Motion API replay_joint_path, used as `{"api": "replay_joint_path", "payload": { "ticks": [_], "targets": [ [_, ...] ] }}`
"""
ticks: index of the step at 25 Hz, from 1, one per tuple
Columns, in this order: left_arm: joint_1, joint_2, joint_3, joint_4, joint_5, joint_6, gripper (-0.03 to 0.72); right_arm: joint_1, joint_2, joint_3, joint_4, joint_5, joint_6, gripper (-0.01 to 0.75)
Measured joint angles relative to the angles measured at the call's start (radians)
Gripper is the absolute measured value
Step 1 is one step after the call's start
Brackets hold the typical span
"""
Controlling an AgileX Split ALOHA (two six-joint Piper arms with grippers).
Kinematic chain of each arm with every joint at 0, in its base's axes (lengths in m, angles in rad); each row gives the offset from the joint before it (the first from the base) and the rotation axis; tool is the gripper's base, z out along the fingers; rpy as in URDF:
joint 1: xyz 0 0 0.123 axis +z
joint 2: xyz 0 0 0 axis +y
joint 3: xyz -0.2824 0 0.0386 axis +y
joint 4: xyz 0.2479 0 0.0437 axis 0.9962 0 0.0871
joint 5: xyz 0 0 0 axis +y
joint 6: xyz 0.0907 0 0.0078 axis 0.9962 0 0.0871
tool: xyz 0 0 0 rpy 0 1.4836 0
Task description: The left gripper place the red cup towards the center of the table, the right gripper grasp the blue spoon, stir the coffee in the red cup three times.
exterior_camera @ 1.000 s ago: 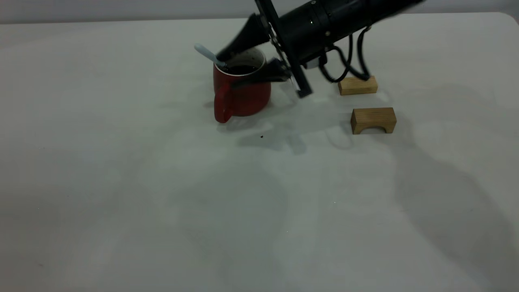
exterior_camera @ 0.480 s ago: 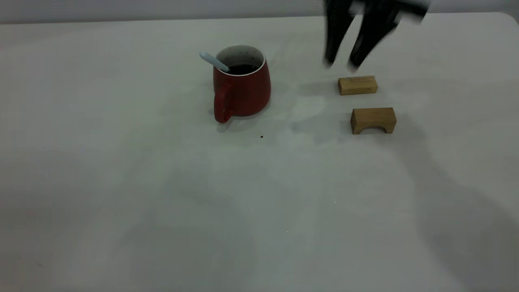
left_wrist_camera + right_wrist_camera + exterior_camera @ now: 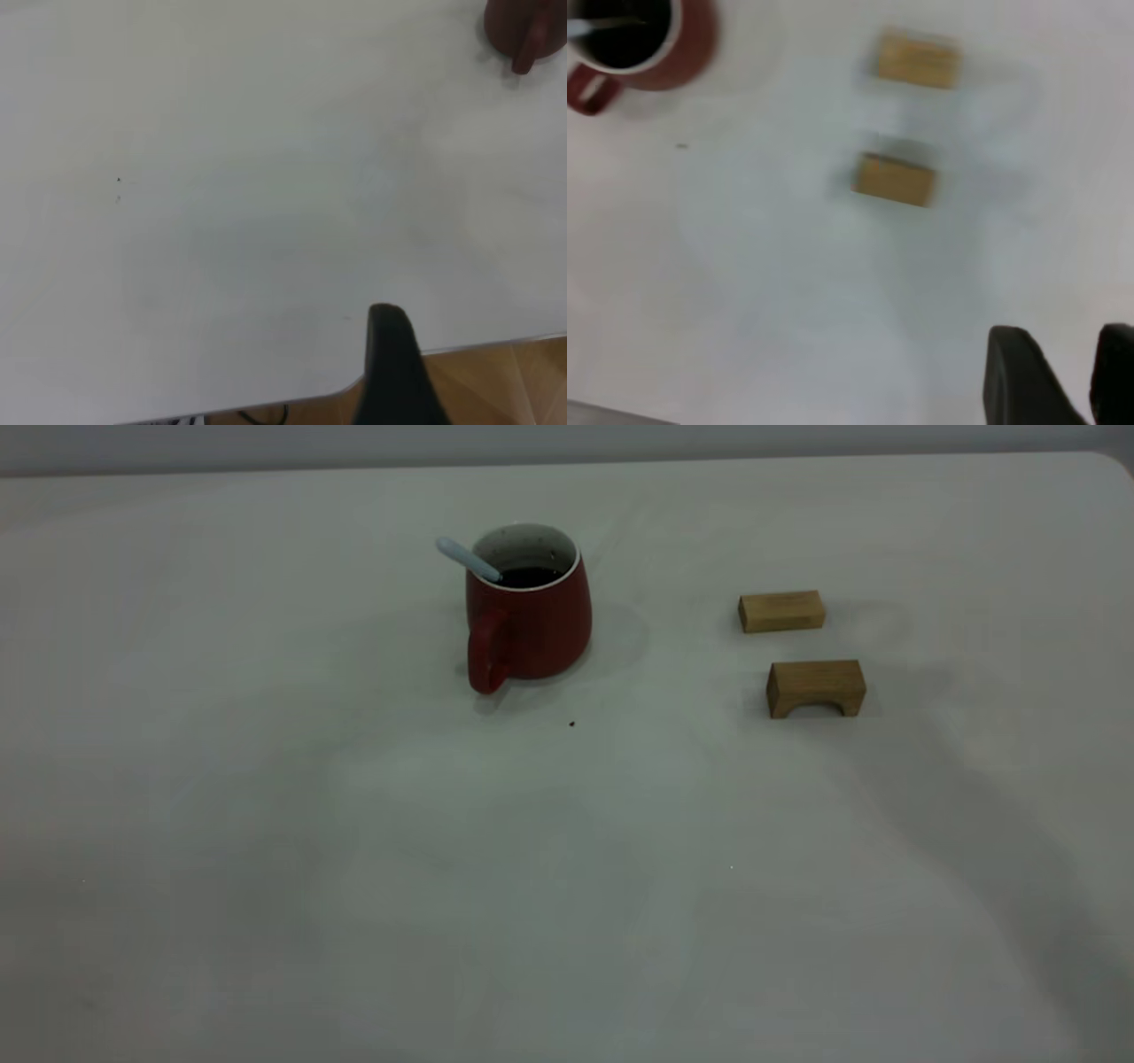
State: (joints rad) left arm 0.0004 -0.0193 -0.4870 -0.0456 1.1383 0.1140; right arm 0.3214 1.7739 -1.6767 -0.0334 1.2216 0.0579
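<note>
The red cup (image 3: 532,624) stands upright on the table (image 3: 567,850), left of centre toward the back, its handle facing the front. Dark coffee (image 3: 529,576) fills it, and the blue spoon (image 3: 465,558) leans in it with the handle sticking out over the left rim. Neither gripper shows in the exterior view. In the right wrist view my right gripper (image 3: 1067,341) is open and holds nothing, high over the table, far from the cup (image 3: 682,53). My left gripper (image 3: 390,354) hangs over the table's edge, far from the cup (image 3: 523,31).
Two tan wooden blocks lie right of the cup: a flat one (image 3: 781,611) behind and an arched one (image 3: 815,686) in front. A tiny dark speck (image 3: 571,724) sits just in front of the cup. Wooden floor (image 3: 496,381) shows past the table edge.
The right arm, whose open gripper was at the cup's rim a second ago, has pulled away up and to the right, out of the exterior view. Cup and spoon stay put.
</note>
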Motion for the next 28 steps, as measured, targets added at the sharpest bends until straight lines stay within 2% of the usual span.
{"api": "replay_joint_path", "payload": {
  "ticks": [8,16,21,25,28],
  "targets": [
    [0.000,0.000,0.000,0.000,0.000,-0.002,0.551,-0.001,-0.387,0.260,-0.145,0.012,0.045,0.237],
    [0.000,0.000,0.000,0.000,0.000,-0.002,0.551,-0.003,-0.955,0.469,-0.182,0.016,0.046,0.237],
    [0.000,0.000,0.000,0.000,0.000,-0.002,0.551,-0.082,-1.286,0.592,-0.161,0.017,0.044,0.237],
    [0.000,0.000,0.000,0.000,0.000,-0.002,0.551,-0.161,-1.513,0.774,-0.154,0.017,0.039,0.237],
    [0.000,0.000,0.000,0.000,0.000,-0.002,0.551,-0.184,-1.625,0.907,-0.128,0.017,0.038,0.237]
  ]
}}
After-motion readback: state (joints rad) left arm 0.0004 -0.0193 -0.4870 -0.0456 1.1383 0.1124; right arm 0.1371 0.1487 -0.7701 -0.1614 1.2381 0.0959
